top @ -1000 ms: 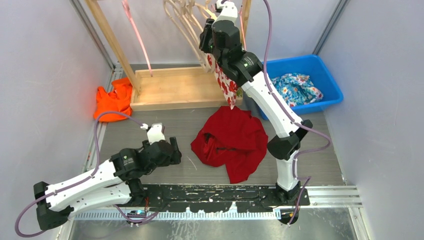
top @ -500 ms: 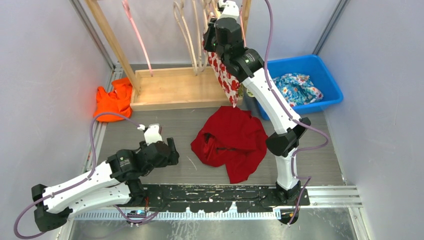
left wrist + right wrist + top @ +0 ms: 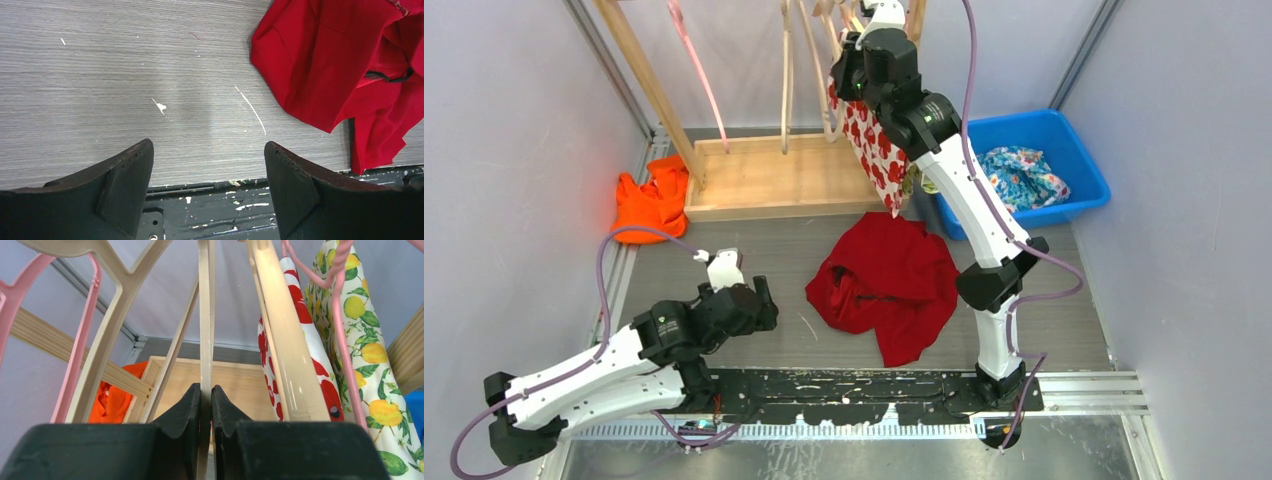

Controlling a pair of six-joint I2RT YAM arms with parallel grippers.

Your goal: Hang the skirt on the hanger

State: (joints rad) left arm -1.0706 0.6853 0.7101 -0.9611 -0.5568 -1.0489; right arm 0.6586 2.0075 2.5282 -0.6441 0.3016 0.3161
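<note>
One blue bin point(image 3: 1079, 160) is seen at the far right, with a floral cloth point(image 3: 1022, 176) bunched inside. One shallow wooden base point(image 3: 764, 180) of the clothes rack is set at the far middle. No loose item can be made out on it.

Grey wood-grain table point(image 3: 724, 245), scuffed with white flecks in the left wrist view. Pale walls point(image 3: 514, 150) close it in on the left, right and far sides. A black rail point(image 3: 854, 385) runs along the near edge under both arm bases.

Red skirt point(image 3: 889, 275) is laid crumpled on the table, centre-right, near of the rack, held by nothing. An orange cloth point(image 3: 649, 205) is piled at the far left, beside the rack base.

Right gripper point(image 3: 205, 390) is raised at the rack. Its jaws are pinched tight on the thin bar of a cream hanger point(image 3: 205, 315), seen edge-on. Just right of it, a poppy-print garment point(image 3: 320, 370) is draped over a thicker cream hanger, then a lemon-print garment point(image 3: 370, 340) on a pink one.

Left gripper point(image 3: 207, 145) is held low over bare table, left of the skirt, jaws spread wide with nothing between them.

Rack top and hanger hooks are cut off by the frame edges. The right fingers are hidden behind the wrist in the overhead view.
</note>
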